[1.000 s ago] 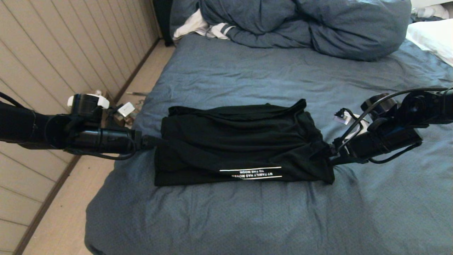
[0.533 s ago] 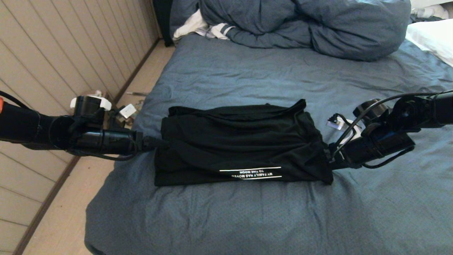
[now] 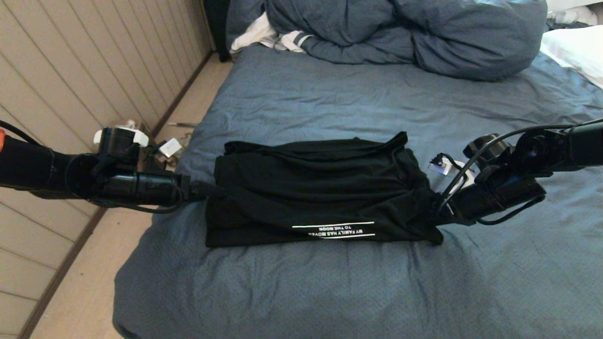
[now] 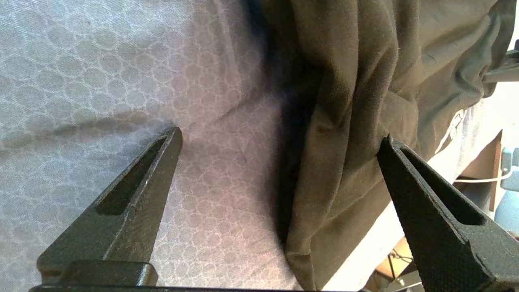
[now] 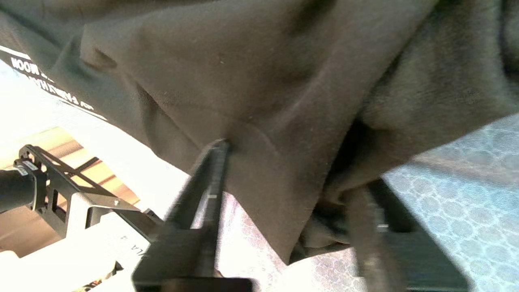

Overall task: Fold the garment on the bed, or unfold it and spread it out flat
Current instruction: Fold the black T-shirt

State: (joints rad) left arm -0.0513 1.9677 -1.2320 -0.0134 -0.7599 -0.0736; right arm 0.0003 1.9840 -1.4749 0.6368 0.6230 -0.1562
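Before me lies the large bed [image 3: 292, 94] under its wrinkled slate-blue sheet, honeycomb-patterned up close, and I take the black short-sleeved T-shirt [image 3: 320, 188] as my landmark: it lies folded into a wide band across the near middle of the sheet, two white lines of lettering [image 3: 334, 230] showing along its near edge. Beyond the shirt, at the far end of the bed, sits one bulky blue duvet [image 3: 414, 33], heaped; one white cloth with striped cuff [image 3: 278, 37] pokes out at the duvet's left end, and one white pillow [image 3: 574, 52] shows far off to the shirt's right. To the shirt's left the bed ends at a strip of pale wooden floor [image 3: 94, 282], and past that rises a wall of pale slatted panels [image 3: 70, 70], with a few small white and dark items on the floor at its foot, too small to make out. I count two arms, one at each end of the shirt. My left pincer [image 4: 279, 138] sits at the shirt's left edge, spread wide, one finger over bare sheet and the other against the cloth, holding nothing. My right pincer [image 5: 292, 170] is at the shirt's right end, its two fingers set on either side of a bunched fold of black cloth; whether they have it pinched I cannot tell.
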